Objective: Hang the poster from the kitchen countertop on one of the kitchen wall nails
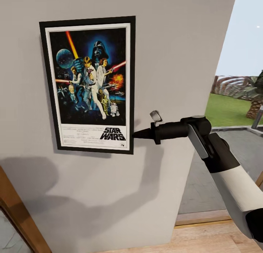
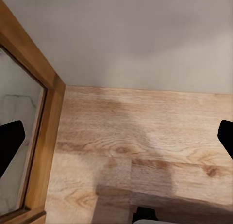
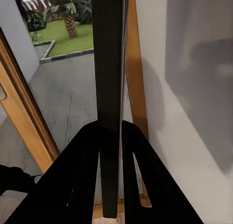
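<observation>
Gripping the poster point(image 1: 89, 85) by the lower part of its right edge: right gripper point(image 1: 136, 135), fingers pinched together on the black frame, arm reaching in level from the right side of the head view. In the right wrist view, same right gripper point(image 3: 110, 151) closing its two dark fingers point(image 3: 85, 170) on the thin dark edge of the poster point(image 3: 108, 88), seen side-on and running straight away from the camera.

Filling most of the head view: pale grey wall point(image 1: 175, 56), the poster held just in front of it, upright, high and to the left, with arm shadows falling below. Standing up from the top of the gripper just right of the poster's lower corner: small grey tab.

Opening at the right: glass doorway onto a paved terrace point(image 1: 233, 143), lawn and palm beyond. Running along the bottom: light wood floor point(image 2: 145, 146), meeting the wall. Leaning in at the lower left: wood-framed panel point(image 2: 46, 136) with a marbled face.

Showing at the two sides of the left wrist view: left gripper fingertips point(image 2: 10, 141), held wide apart over the floor, holding nothing.
</observation>
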You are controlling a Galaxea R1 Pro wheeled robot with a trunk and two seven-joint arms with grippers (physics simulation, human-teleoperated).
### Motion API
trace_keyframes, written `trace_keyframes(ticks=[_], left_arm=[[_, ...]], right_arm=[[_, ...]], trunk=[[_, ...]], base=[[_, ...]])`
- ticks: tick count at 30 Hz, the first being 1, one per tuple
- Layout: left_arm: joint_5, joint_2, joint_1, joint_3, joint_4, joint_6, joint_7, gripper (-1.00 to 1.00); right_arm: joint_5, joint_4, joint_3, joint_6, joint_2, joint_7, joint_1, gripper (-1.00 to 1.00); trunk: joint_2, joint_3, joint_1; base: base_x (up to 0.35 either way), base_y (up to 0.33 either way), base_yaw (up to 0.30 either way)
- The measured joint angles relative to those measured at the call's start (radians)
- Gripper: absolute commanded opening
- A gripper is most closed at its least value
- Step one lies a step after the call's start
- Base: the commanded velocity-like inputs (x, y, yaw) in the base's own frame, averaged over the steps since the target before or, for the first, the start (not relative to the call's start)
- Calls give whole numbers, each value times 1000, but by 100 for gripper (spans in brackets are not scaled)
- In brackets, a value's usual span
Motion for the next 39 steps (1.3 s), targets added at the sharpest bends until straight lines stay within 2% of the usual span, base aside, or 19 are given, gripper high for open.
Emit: trace_keyframes(ticks=[10,39], left_arm=[[0,0,0,0,0,0,0,100],[0,0,0,0,0,1,0,100]], right_arm=[[0,0,0,0,0,0,0,-100],[-1,2,0,0,0,0,2,-100]], trunk=[[0,0,0],[0,0,0]], base=[[0,88,0],[0,15,0]])
